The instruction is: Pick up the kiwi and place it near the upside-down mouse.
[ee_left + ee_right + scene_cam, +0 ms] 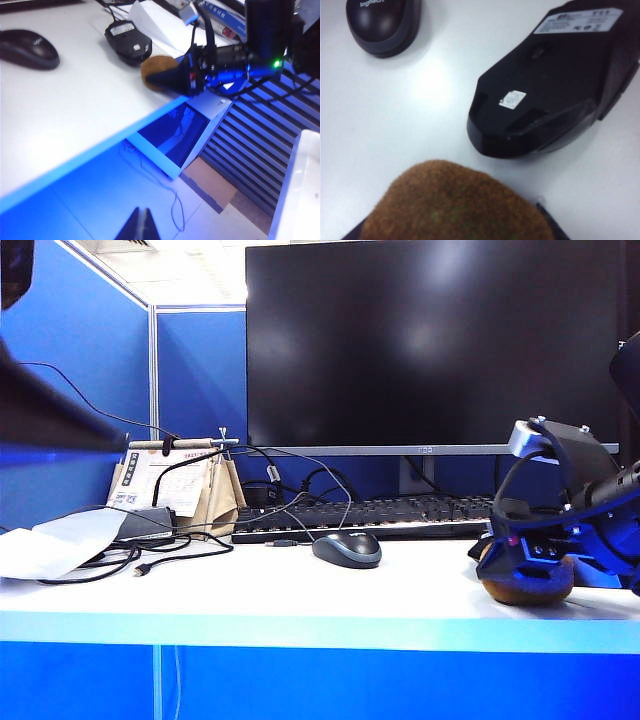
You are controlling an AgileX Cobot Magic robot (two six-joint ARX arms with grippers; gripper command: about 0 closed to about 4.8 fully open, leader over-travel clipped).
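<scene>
Two risks stand out, both starting at the table's (300,590) front edge. The kiwi (527,583) sits near that edge toward the right end, and it is round and fuzzy: if the right gripper (525,562) lets go with any sideways push, the fruit could roll forward and drop off. The second risk lies just beyond it: the upside-down mouse (560,75) rests close behind the kiwi, apart from it by a strip of bare table, and a lower or longer reach could knock the fruit or a finger into it and shove it.

The right gripper's fingers stand wide around the kiwi, one on each side, with the fruit low on or just above the table surface; whether they press it or have slackened cannot be told for certain, though it looks held. The left gripper (140,226) hangs off the table's front edge, out over the floor, its fingertips pressed together on nothing. Farther back, nearer the middle of the table, lies a smooth grey mouse (347,548).
</scene>
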